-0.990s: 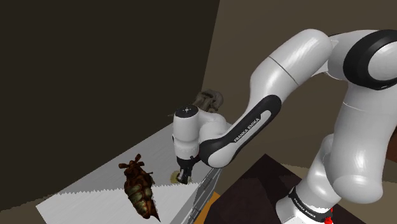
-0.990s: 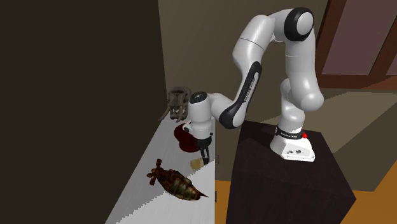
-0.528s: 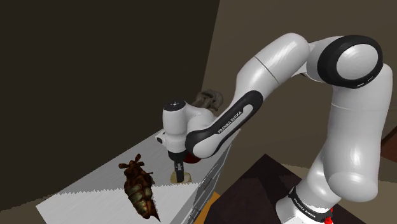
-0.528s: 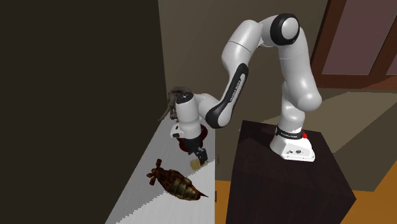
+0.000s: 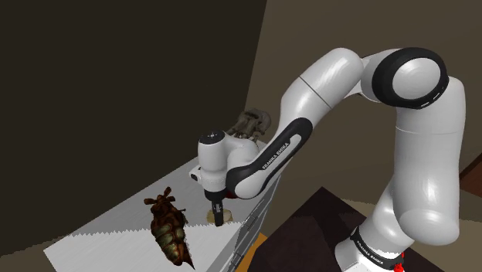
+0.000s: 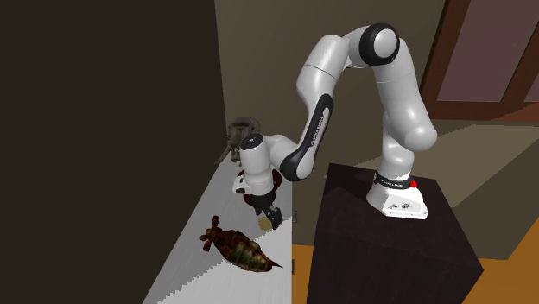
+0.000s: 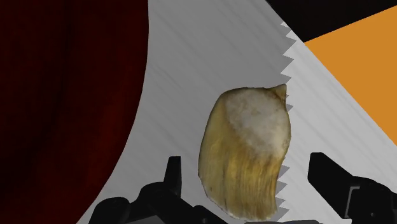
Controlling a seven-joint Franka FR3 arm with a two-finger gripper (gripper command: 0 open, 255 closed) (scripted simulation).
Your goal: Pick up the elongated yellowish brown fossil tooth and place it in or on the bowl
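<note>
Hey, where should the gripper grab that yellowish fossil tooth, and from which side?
Probably take the fossil tooth across its narrow width near mid-length, coming down from above. It lies flat on the table by the edge, and its long sides face the fingers of the open gripper.

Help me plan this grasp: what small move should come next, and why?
Probably close the tool on the fossil tooth: its open fingers straddle the tooth without touching it, low over the grey counter beside the dark red bowl.
</note>
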